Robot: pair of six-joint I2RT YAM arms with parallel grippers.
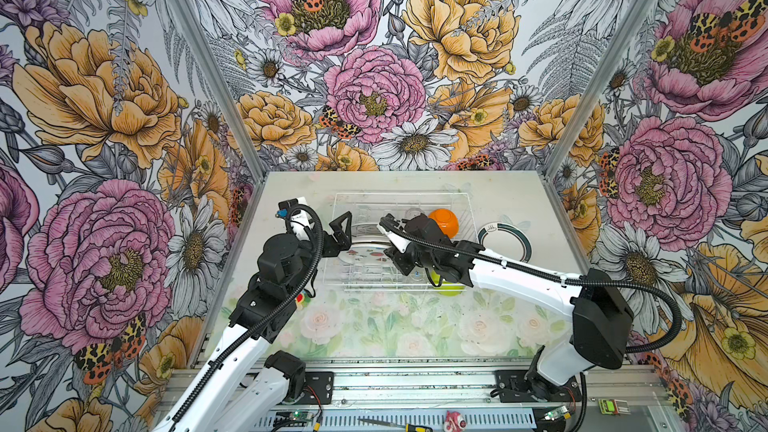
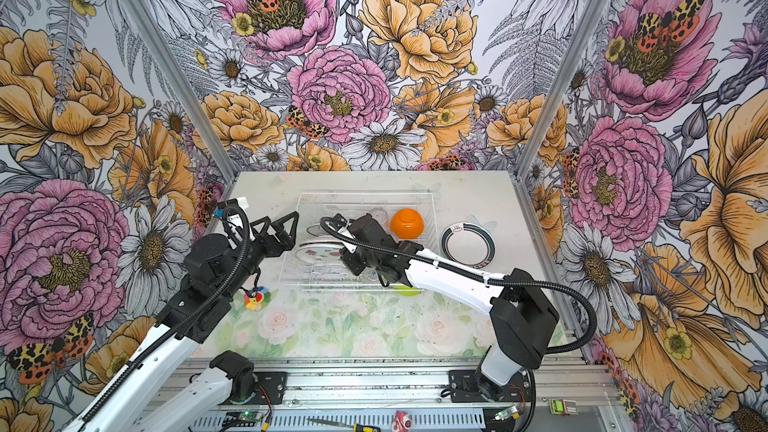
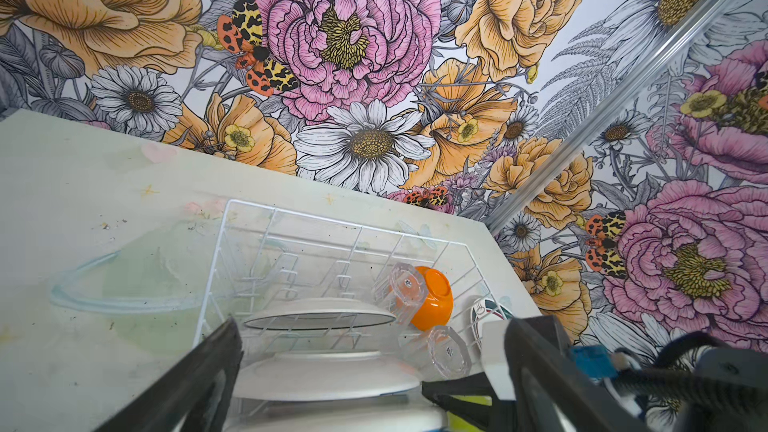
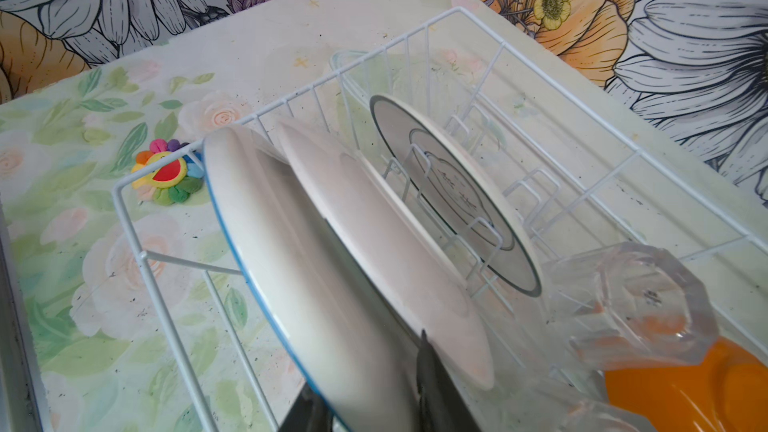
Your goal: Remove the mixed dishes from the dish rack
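Observation:
The white wire dish rack (image 1: 399, 194) (image 2: 365, 194) holds three upright plates, an orange bowl (image 1: 444, 222) (image 4: 685, 392), a lime-green bowl (image 1: 449, 288) and clear cups (image 3: 409, 284) (image 4: 648, 305). My right gripper (image 4: 365, 367) reaches down into the rack. Its jaws stand on either side of the nearest plate, the blue-rimmed plate (image 4: 291, 251), and are closing on it. My left gripper (image 1: 347, 231) (image 3: 374, 322) hovers wide open at the rack's left end, facing the plates' edges and holding nothing.
A dark-rimmed plate (image 1: 504, 245) (image 2: 468, 245) lies flat on the table right of the rack. A colourful toy (image 2: 256, 299) (image 4: 166, 176) sits by the rack's front left corner. Floral walls close in the table on three sides.

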